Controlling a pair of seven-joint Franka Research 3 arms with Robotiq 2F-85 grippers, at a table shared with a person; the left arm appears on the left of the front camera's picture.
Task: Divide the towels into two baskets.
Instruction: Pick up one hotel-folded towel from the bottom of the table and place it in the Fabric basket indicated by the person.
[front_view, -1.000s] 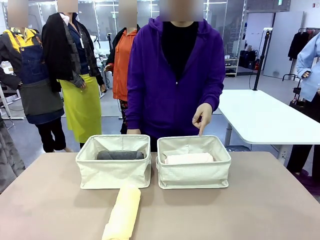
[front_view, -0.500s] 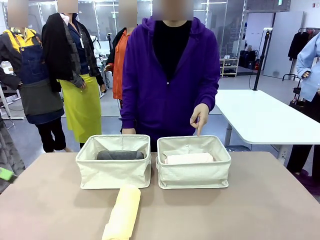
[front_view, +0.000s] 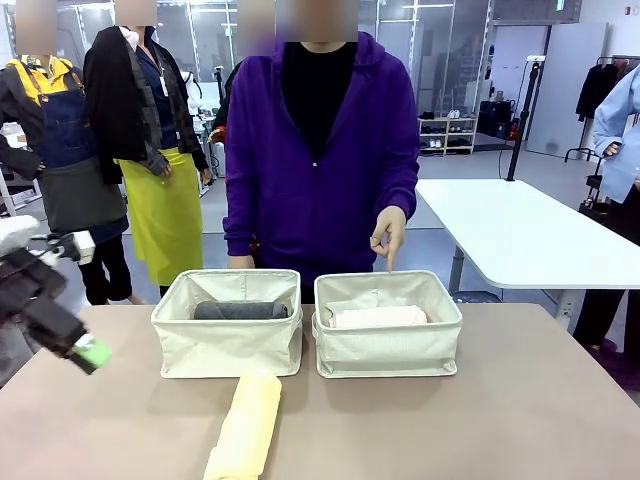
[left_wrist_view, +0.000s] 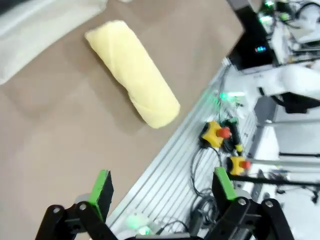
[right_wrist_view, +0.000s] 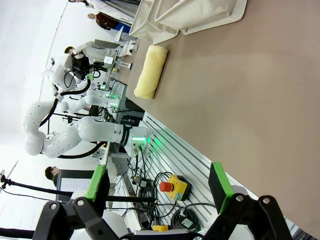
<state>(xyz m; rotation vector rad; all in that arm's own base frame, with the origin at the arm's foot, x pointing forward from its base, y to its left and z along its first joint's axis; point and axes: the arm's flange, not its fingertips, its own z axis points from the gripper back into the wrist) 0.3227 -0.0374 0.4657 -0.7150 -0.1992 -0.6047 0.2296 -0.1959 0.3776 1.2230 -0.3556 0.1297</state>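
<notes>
Two cream canvas baskets stand side by side at the table's far middle. The left basket (front_view: 226, 350) holds a dark grey rolled towel (front_view: 240, 310). In the right basket (front_view: 388, 350) lies a pale pink towel (front_view: 378, 317). A pale yellow rolled towel (front_view: 247, 425) rests on the table in front of the left basket, and it also appears as the yellow towel (left_wrist_view: 134, 72) and the yellow towel (right_wrist_view: 151, 71). My left gripper (front_view: 85, 350) hangs open at the table's left edge, well left of the yellow towel. The left gripper (left_wrist_view: 162, 187) holds nothing. My right gripper (right_wrist_view: 157, 182) is open and empty over the table's near edge.
A person in a purple hoodie stands behind the baskets, one hand (front_view: 388, 235) pointing down at the right basket's far rim. Emergency stop buttons (left_wrist_view: 220, 134) and cables lie on the rail below the table's near edge. Other people stand farther back.
My left arm has come into the front view from the left side. The person has shifted left, and the pointing hand has moved a little left.
</notes>
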